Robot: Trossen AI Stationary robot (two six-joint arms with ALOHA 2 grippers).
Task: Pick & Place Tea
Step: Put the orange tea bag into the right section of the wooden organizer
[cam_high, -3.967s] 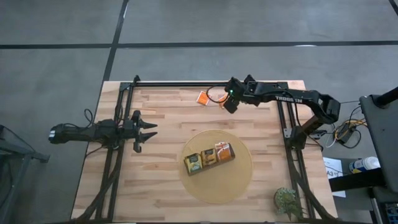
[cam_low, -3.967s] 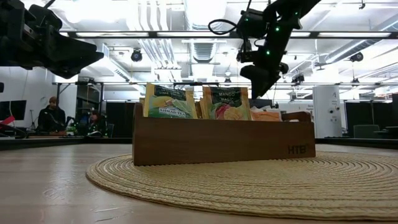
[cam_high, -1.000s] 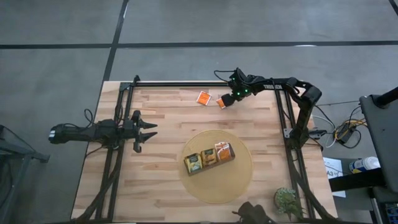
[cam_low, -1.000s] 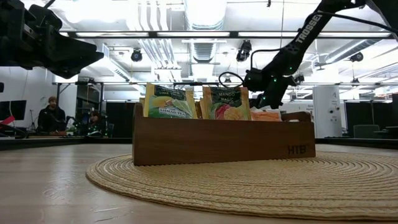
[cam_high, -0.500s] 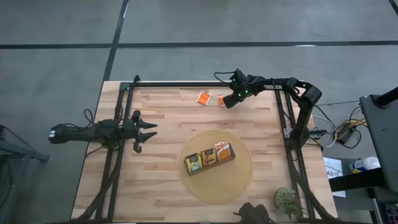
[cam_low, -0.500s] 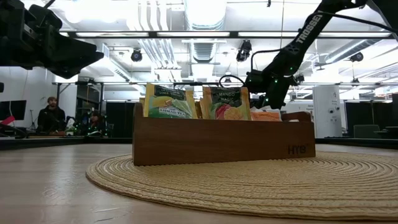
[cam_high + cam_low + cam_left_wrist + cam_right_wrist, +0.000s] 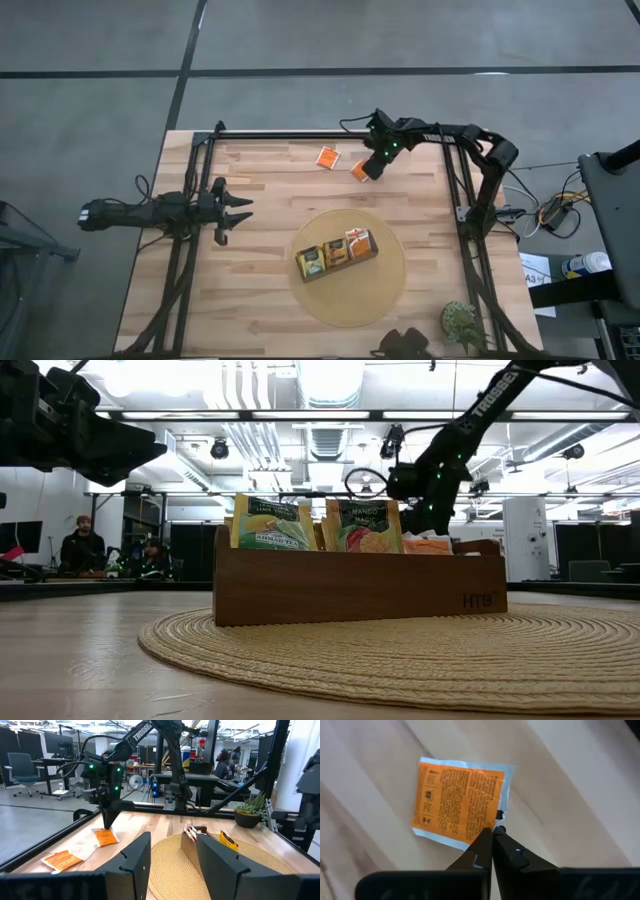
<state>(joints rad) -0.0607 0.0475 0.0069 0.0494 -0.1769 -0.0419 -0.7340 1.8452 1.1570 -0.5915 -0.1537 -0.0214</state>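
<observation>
My right gripper (image 7: pixel 369 166) is shut on a bright orange tea sachet with white edges (image 7: pixel 360 171) at the table's far side, right of centre. A second orange sachet (image 7: pixel 327 157) lies flat on the wood just left of it. The brown wooden tray (image 7: pixel 337 252) stands on a round woven mat (image 7: pixel 385 290). Upright in it are green-and-yellow (image 7: pixel 311 262), yellow-orange (image 7: pixel 335 253) and orange (image 7: pixel 360 243) sachets. My left gripper (image 7: pixel 240 210) waits open above the table's left side, touching nothing. My right gripper pinches one corner of the orange sachet (image 7: pixel 489 825) between its two shut fingers, which slant down from above. In the left wrist view the sachet (image 7: pixel 106 837) hangs tilted below the fingers (image 7: pixel 107 820). Whether its low edge touches the wood I cannot tell.
Black frame rails run along the table's left (image 7: pixel 190 250), far (image 7: pixel 290 134) and right (image 7: pixel 470 250) sides. A small potted plant (image 7: pixel 461 321) stands at the near right corner. A dark shape, perhaps a person (image 7: pixel 405 345), shows at the near edge. Bare wood lies between the sachets and the mat.
My right gripper has shut on the corner of the orange sachet. It has come down and drawn slightly toward the near edge. The sachet has shifted with it and tipped up from lying flat.
</observation>
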